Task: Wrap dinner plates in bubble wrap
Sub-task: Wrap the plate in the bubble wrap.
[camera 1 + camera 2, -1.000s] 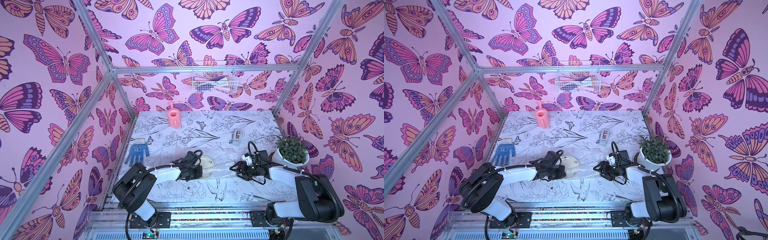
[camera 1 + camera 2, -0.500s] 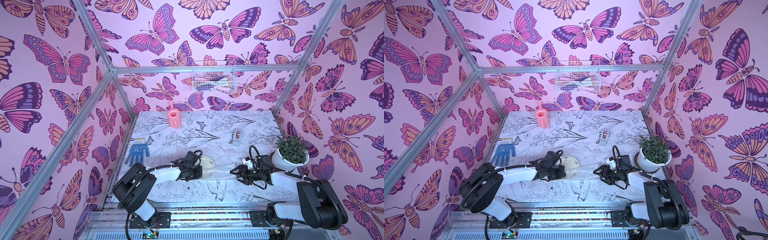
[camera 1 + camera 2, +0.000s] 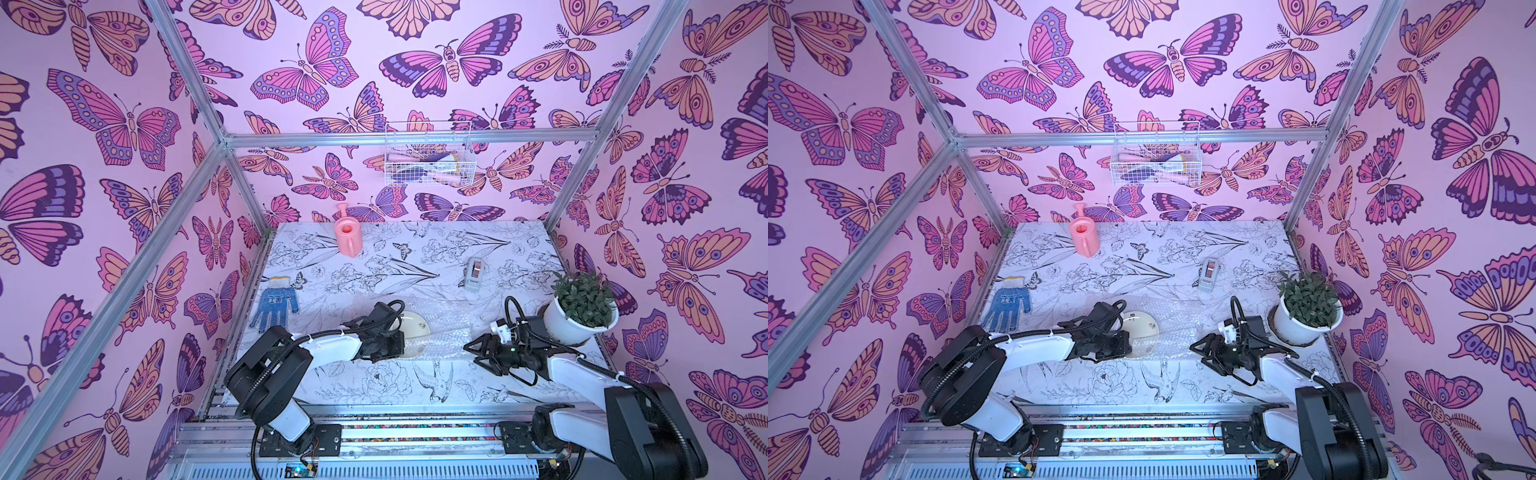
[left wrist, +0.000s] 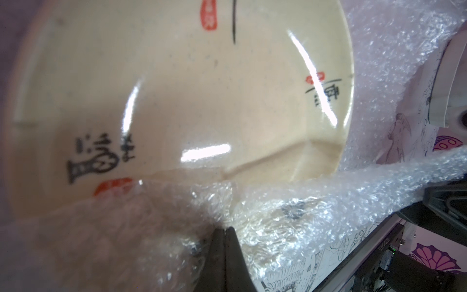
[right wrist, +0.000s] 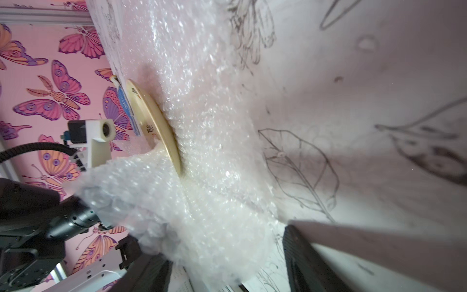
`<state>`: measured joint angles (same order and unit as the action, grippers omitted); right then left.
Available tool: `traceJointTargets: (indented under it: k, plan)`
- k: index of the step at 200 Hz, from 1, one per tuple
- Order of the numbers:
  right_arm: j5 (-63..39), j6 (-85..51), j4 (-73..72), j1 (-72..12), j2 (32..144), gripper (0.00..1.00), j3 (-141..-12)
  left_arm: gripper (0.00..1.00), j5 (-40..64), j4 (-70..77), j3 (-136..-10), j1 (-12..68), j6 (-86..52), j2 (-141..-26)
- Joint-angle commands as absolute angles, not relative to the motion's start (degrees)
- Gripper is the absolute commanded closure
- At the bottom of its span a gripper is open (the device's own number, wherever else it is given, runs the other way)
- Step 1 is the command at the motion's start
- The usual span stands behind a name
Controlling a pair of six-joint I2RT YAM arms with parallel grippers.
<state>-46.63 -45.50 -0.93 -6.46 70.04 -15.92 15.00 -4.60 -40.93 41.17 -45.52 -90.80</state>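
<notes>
Your left gripper (image 4: 225,231) pinches the clear crinkly bubble wrap sheet (image 4: 290,220) over the round cream plate (image 4: 177,101) (red-and-black motifs); your right gripper (image 5: 214,242) stands with jaws apart.

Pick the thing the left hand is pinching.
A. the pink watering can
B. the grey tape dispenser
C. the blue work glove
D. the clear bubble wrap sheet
D: in the left wrist view the left hand is shut on a fold of the clear crinkly bubble wrap sheet, which drapes over part of the rim of the round cream plate.
</notes>
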Motion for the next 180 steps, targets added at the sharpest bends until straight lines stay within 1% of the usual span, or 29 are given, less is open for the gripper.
traceJointTargets:
  k: [1, 11, 26, 59, 99, 113, 134, 155, 180]
  plan:
    - [-45.9, -50.5, -5.4, -6.3, 75.6, 0.31, -12.8, 1.00, 13.0, -10.4, -40.3, 40.7, -45.3, -92.2]
    - [-45.9, -50.4, -6.6, -6.3, 77.4, 0.33, -13.3, 1.00, 13.0, -10.5, -40.3, 40.6, -45.2, -92.3]
    - [-44.0, -50.3, -7.3, -6.2, 78.2, 0.39, -13.7, 1.00, 12.9, -10.7, -40.5, 40.6, -45.1, -92.3]
    - [-40.8, -50.4, -5.2, -6.2, 73.6, 0.56, -14.5, 1.00, 12.5, -11.0, -40.2, 40.3, -45.0, -91.8]
    - [-43.8, -53.1, -4.5, -6.3, 68.6, 0.86, -16.4, 1.00, 12.6, -11.0, -40.1, 40.0, -44.8, -91.9]
    - [-44.0, -54.0, -2.9, -6.5, 66.3, 0.93, -17.5, 1.00, 12.9, -11.0, -40.3, 40.0, -44.7, -92.2]
    - [-44.5, -55.3, -1.0, -6.7, 63.3, 1.00, -19.7, 1.00, 13.3, -10.9, -40.6, 40.1, -44.5, -92.8]
    - [-44.5, -56.6, 0.0, -8.2, 62.0, 1.00, -22.2, 1.00, 13.3, -11.0, -40.7, 40.0, -44.5, -92.9]
    - [-43.1, -58.6, -1.0, -12.1, 62.8, 1.00, -25.5, 1.00, 13.4, -11.0, -40.8, 40.0, -44.5, -93.1]
